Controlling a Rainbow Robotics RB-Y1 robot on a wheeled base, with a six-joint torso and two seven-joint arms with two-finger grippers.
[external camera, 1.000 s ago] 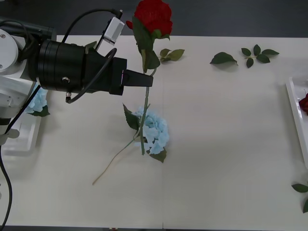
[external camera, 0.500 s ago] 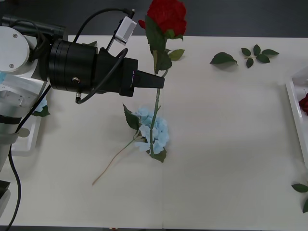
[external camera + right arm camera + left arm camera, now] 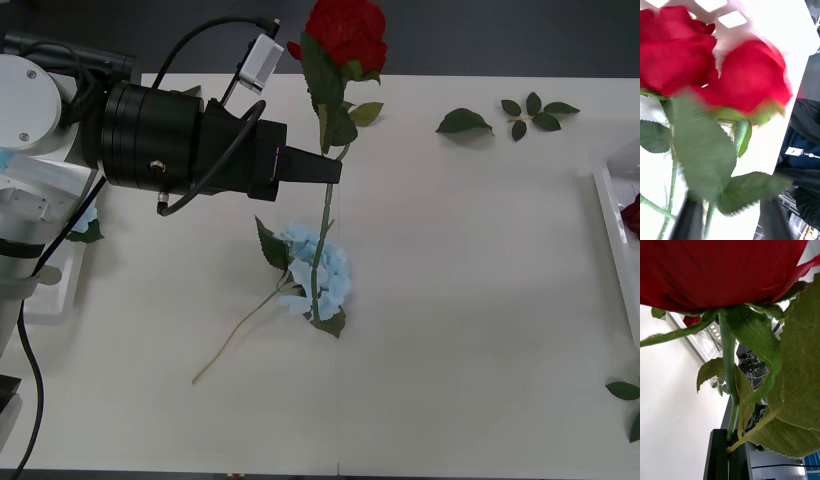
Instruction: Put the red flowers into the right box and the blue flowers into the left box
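My left gripper (image 3: 335, 170) is shut on the green stem of a red flower (image 3: 347, 30), holding it above the table's middle, the stem's end hanging over a blue flower (image 3: 320, 275) that lies on the table. Seen from the left wrist, the black fingers (image 3: 720, 455) pinch the stem below the red flower (image 3: 722, 270). The right box (image 3: 610, 210) at the right edge holds another red flower (image 3: 632, 215). The left box (image 3: 55, 290) holds a blue flower (image 3: 82, 215). My right gripper (image 3: 730, 225) hangs open close over red flowers (image 3: 748, 75) lying in a white tray.
Loose green leaf sprigs lie at the table's far side (image 3: 465, 122) (image 3: 538, 110), beside the held stem (image 3: 360, 112) and near the front right corner (image 3: 625, 392). Bare tabletop lies between the held flower and the right box.
Since a second ago my left gripper has carried the red flower to the right. It has held still over the last half second.
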